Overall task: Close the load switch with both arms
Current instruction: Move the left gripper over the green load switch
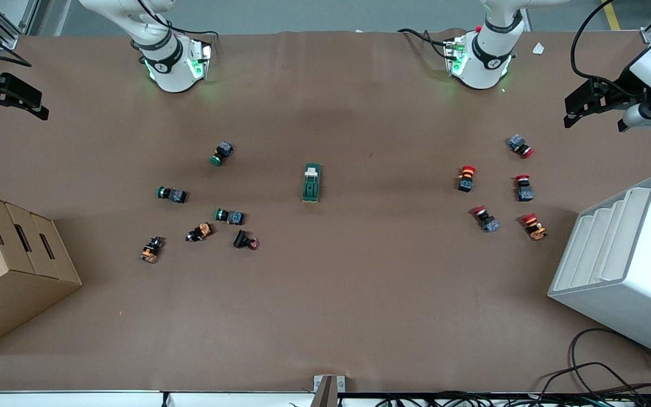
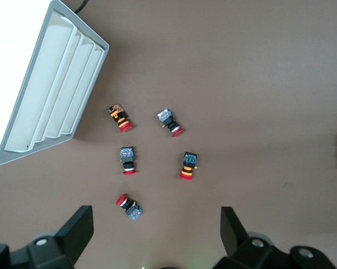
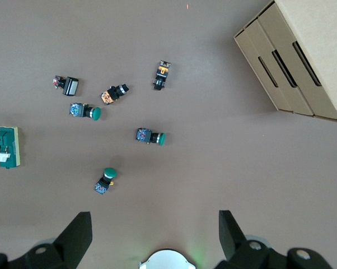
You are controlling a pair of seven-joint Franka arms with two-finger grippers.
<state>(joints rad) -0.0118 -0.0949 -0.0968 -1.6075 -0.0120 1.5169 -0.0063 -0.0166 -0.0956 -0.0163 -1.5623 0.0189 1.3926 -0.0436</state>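
Nearest the front camera the brown table (image 1: 325, 316) carries a cardboard box (image 1: 9, 265) at the right arm's end and a white slotted bin (image 1: 625, 265) at the left arm's end; either could catch an elbow if an arm swings wide on its way in. Farther up lie two scatters of push buttons, green and orange ones (image 1: 229, 216) toward the right arm's end and red-capped ones (image 1: 486, 219) toward the left arm's, and a gripper descending carelessly might knock these about. Between the scatters, well apart from both, sits the load switch (image 1: 312, 182), a dark green block with its cream lever at the end farther from the front camera. Whether that lever stands up or lies flat is hard to tell from here. The switch lies loose on the paper, so pushing the lever before the body is pinned would likely just slide or tip it. The left gripper (image 1: 588, 104) and right gripper (image 1: 6, 99) both hang high over the table's ends with fingers spread wide, holding nothing, so nothing has been touched yet
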